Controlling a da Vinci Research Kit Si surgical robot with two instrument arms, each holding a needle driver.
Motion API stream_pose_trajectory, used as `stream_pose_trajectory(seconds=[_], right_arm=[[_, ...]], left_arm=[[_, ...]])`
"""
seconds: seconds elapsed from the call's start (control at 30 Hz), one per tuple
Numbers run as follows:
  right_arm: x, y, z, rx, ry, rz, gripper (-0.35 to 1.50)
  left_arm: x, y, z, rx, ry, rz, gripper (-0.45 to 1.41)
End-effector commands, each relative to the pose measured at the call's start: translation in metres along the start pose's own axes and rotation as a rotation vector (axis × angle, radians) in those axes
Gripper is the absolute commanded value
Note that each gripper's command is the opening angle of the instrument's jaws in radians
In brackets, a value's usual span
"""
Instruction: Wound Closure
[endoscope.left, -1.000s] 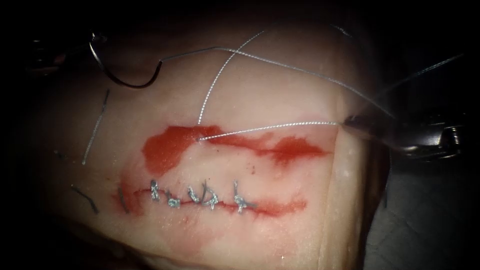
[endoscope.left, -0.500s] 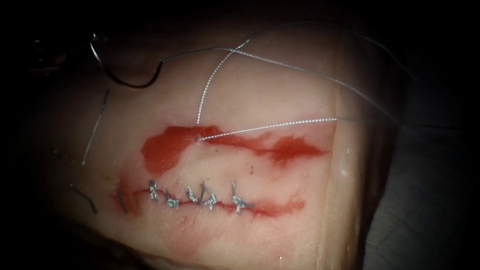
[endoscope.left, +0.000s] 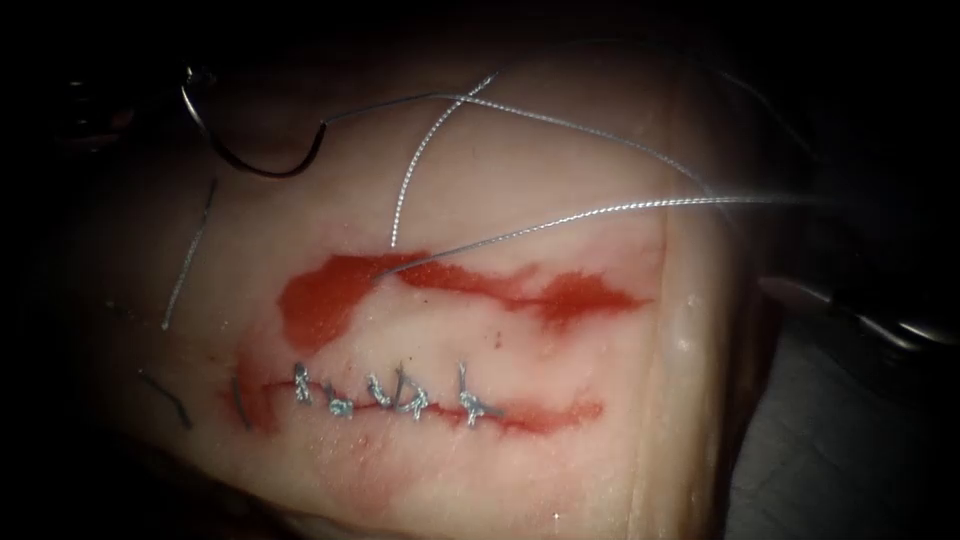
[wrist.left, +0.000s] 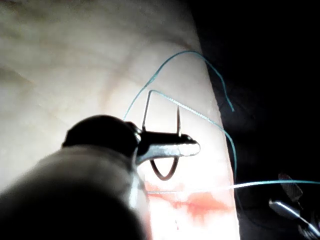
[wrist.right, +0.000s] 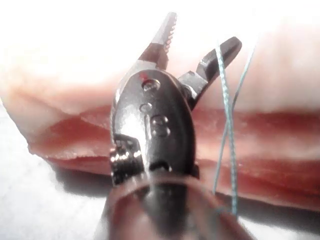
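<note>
One curved needle (endoscope.left: 240, 150), L end effector (wrist.left: 192, 147) gripped.

A grey bench surface (endoscope.left: 840, 450) lies to the right of and below the lit block, dim and bare-looking.

Pale pinkish tissue (endoscope.left: 520, 170), red fluid (endoscope.left: 330, 295), silvery-grey twisted thread (endoscope.left: 560, 215), dark needle (endoscope.left: 250, 160)
</note>
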Motion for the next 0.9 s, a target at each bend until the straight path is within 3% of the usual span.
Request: stream_pose_trajectory(seconds=[0.03,0.37,0.6,0.9], right_arm=[[-0.0004,0.0032,0.0024,-0.039,-0.009,0.001,1.25],[-0.0018,0.0095,0.01,-0.147,-0.034,-0.027,1.18],[-0.0037,0.0109,0.0122,-0.257,-0.113,-0.035,1.18],[-0.0048,0.0117,0.0147,-0.231,-0.058,-0.021,1.06]], left_arm=[[-0.0001,0.0006,0.0003,0.002,0.001,0.002,-0.45],[-0.0001,0.0006,0.0003,0.002,0.001,0.002,-0.45],[-0.0002,0.0005,0.0003,0.003,0.002,0.0,-0.45],[-0.0002,0.0006,0.0003,0.002,0.001,0.0,-0.45]])
